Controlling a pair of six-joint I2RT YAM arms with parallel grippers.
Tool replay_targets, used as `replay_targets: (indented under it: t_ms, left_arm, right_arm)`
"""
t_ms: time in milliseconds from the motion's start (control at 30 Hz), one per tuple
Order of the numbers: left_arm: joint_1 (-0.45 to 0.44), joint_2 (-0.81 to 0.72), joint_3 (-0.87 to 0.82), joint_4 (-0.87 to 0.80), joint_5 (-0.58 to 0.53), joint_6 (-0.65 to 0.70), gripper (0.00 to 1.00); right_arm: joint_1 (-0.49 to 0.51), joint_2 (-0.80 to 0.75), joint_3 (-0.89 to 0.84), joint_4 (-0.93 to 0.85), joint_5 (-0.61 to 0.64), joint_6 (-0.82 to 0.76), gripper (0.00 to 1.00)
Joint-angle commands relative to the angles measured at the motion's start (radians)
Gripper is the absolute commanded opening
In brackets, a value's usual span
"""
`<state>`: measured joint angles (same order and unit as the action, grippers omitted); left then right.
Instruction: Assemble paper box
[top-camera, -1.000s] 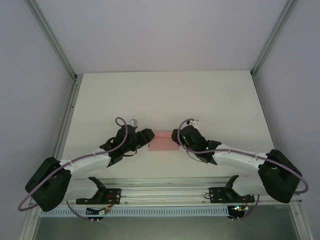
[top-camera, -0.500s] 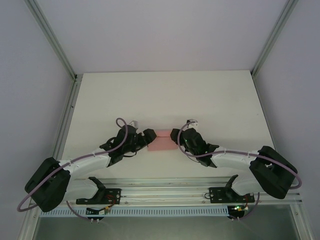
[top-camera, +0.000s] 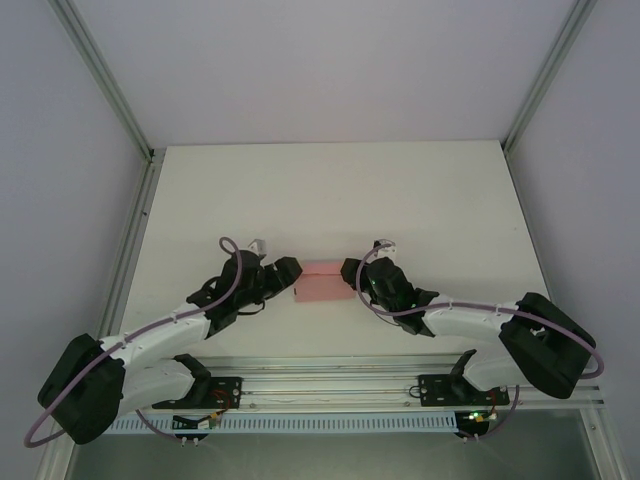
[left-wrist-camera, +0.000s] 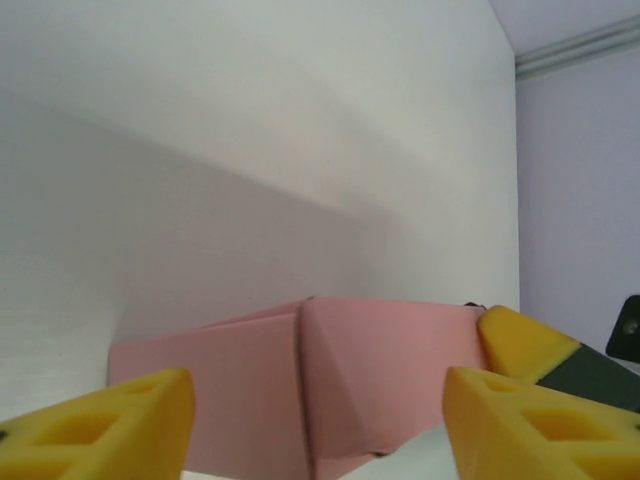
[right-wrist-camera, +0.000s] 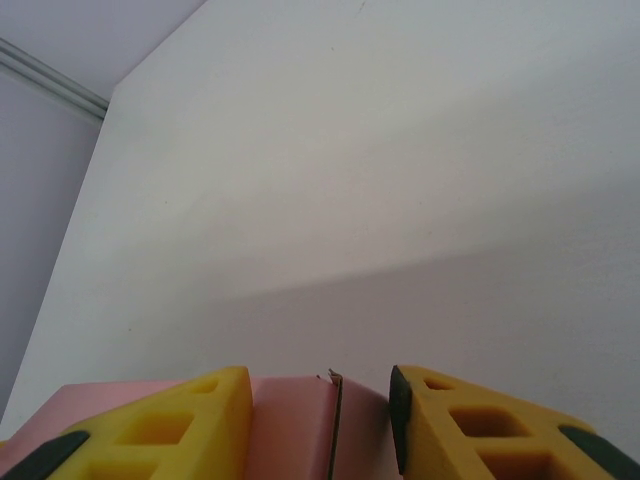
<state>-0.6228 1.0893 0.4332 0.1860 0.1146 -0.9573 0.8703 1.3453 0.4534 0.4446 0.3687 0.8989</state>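
The pink paper box (top-camera: 322, 284) lies on the white table between my two grippers, folded into a small rectangular shape. In the left wrist view the paper box (left-wrist-camera: 330, 380) shows a vertical seam and a creased end face. My left gripper (top-camera: 287, 277) sits just off the box's left end; its jaws (left-wrist-camera: 318, 405) stand wide open with the box ahead of them. My right gripper (top-camera: 351, 275) is at the box's right end. In the right wrist view its yellow fingers (right-wrist-camera: 180, 425) close around the paper box (right-wrist-camera: 290, 425), my right gripper (right-wrist-camera: 320, 400) shut on it.
The white table (top-camera: 330, 200) stretches open behind the box. Metal frame posts (top-camera: 128, 120) rise at the back corners, with grey walls on both sides. A mounting rail (top-camera: 330, 385) runs along the near edge by the arm bases.
My left arm has drawn back to the left, its gripper now just off the box's end. The right gripper edged in onto the box a second ago and has held since.
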Motion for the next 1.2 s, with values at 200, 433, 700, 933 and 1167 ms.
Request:
replay_targets:
  t_ms: [200,433,700,933,1167]
  left_arm:
    - [0.014,0.057,-0.069,0.033,0.024,0.009,0.17]
    - [0.014,0.106,-0.127,0.050,0.051,-0.044,0.00]
    - [0.011,0.080,-0.125,-0.159,0.068,-0.037,0.00]
    - [0.005,0.072,-0.029,-0.237,0.081,0.025,0.27]
    - [0.005,0.005,0.080,-0.302,0.053,0.118,0.69]
  right_arm:
    - [0.013,0.068,-0.077,-0.330,-0.071,-0.028,0.41]
    - [0.015,0.042,-0.115,-0.308,-0.072,-0.004,0.41]
    - [0.015,0.038,-0.135,-0.290,-0.095,-0.008,0.40]
    - [0.016,-0.001,-0.108,-0.269,-0.109,-0.046,0.45]
    - [0.016,-0.152,-0.035,-0.332,-0.075,-0.085,0.53]
